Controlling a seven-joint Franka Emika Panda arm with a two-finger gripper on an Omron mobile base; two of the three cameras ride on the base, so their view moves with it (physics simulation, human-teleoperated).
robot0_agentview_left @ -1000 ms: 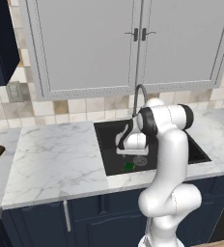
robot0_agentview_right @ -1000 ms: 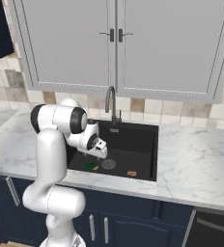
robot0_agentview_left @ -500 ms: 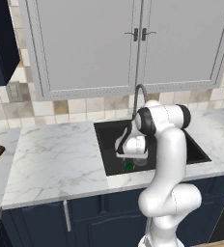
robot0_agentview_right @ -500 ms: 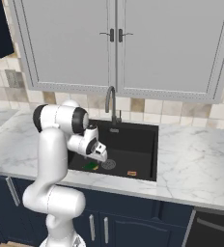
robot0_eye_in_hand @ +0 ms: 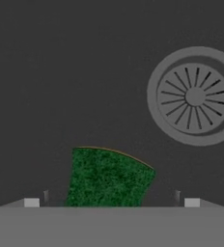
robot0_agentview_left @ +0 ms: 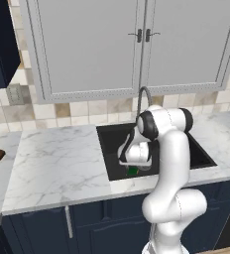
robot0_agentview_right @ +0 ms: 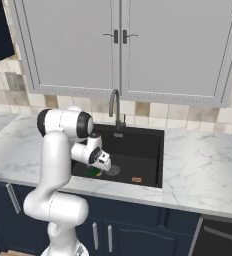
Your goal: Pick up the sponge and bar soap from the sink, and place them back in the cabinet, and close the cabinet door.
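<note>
The sponge (robot0_eye_in_hand: 107, 177) lay green face up on the sink (robot0_agentview_right: 138, 147) floor beside the drain (robot0_eye_in_hand: 195, 96), between the gripper's (robot0_eye_in_hand: 111, 202) wide-open, empty jaws, apparently lined up for a grasp.

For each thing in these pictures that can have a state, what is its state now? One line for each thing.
claw: open, low in the sink, one tip on each side of the sponge
sponge: green face up, on the sink floor, not gripped
bar soap: lying on the sink floor, untouched
sink: no water seen
grey wall cabinet doors: closed
</note>
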